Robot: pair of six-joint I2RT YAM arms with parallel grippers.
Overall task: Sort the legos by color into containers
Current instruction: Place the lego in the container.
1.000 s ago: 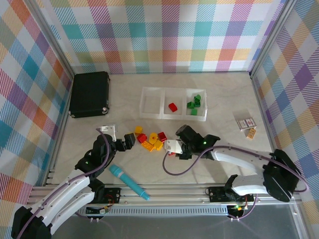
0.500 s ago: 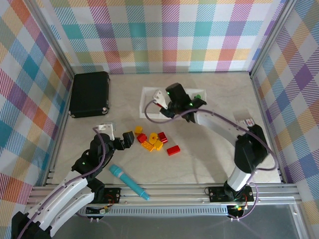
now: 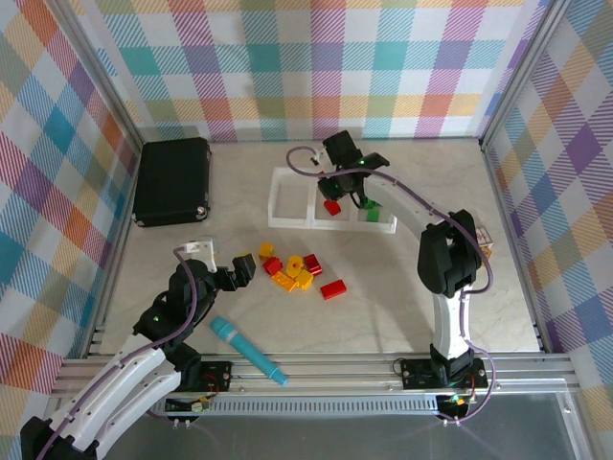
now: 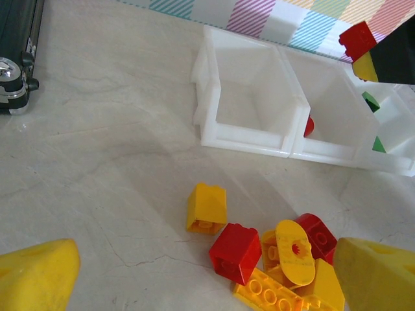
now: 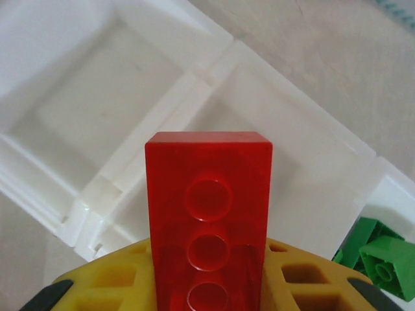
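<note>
My right gripper (image 3: pixel 335 185) hangs over the white three-compartment tray (image 3: pixel 279 199), shut on a long red brick (image 5: pixel 207 194) that stands above the middle compartment. The left compartment (image 4: pixel 249 97) is empty. A red brick (image 3: pixel 331 206) lies in the middle one and green bricks (image 5: pixel 376 254) in the right one. Yellow and red bricks form a pile (image 3: pixel 290 270) on the table, with one red brick (image 3: pixel 332 288) apart to its right. My left gripper (image 3: pixel 245 267) stands open just left of the pile, its yellow fingertips (image 4: pixel 35 275) well above the table.
A black case (image 3: pixel 172 180) lies at the back left. A teal marker-like cylinder (image 3: pixel 247 350) lies near the front edge between the arm bases. Checked walls close in the table on three sides.
The right arm lifted off the table beside the pile and swung back over the tray with a red brick in its grip. The left gripper has barely moved.
</note>
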